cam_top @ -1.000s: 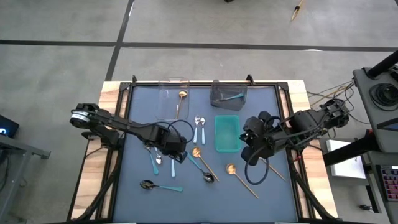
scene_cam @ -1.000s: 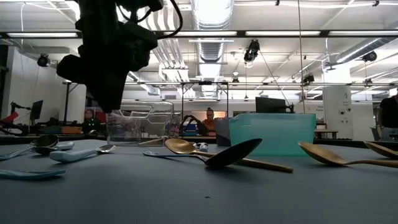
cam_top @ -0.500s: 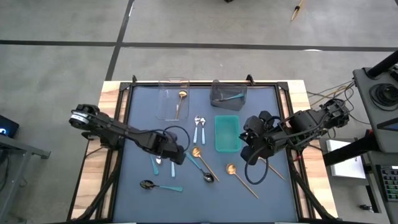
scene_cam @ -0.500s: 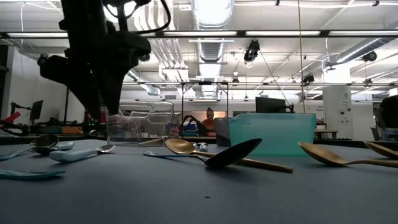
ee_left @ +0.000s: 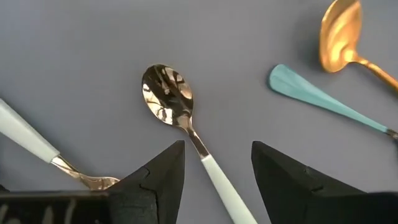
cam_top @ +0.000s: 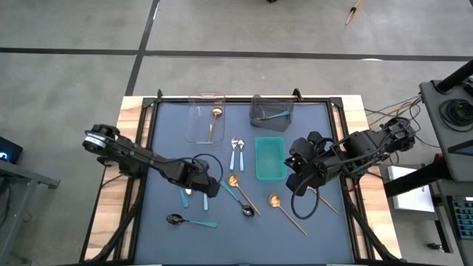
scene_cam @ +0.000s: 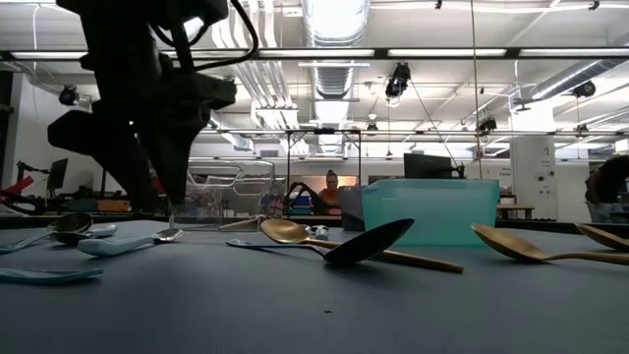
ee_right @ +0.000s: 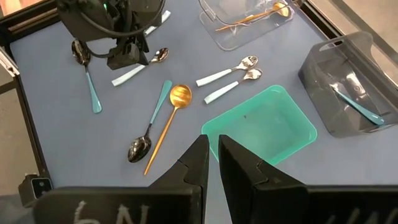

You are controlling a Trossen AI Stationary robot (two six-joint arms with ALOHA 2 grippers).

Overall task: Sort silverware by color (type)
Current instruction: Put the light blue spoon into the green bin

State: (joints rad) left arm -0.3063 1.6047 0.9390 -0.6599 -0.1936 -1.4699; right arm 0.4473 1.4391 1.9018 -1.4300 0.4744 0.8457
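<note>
My left gripper [cam_top: 202,185] [ee_left: 217,163] hangs open, pointing steeply down, low over the left middle of the table. Its fingers stand on either side of the handle of a silver spoon with a light-blue handle [ee_left: 186,121], which lies flat on the mat; they are apart from it. A second spoon of that kind [ee_left: 28,138] lies beside it. Two more [cam_top: 237,151] lie mid-table. Gold spoons [cam_top: 241,190] [cam_top: 287,212] and dark spoons with teal handles [cam_top: 238,199] [cam_top: 189,220] lie toward the near edge. My right gripper [ee_right: 212,163] [cam_top: 298,179] waits shut, high at the right.
At the far edge stand a clear bin [cam_top: 205,117] holding a gold spoon and a grey bin [cam_top: 270,111] holding a teal-handled spoon. A teal bin [cam_top: 270,159] stands mid-table. A raised black frame [cam_top: 151,148] edges the mat.
My left gripper has come down toward the light-blue-handled spoons, shifting a little toward the table's left and near edges, and has turned somewhat about its own axis. No spoon has moved.
</note>
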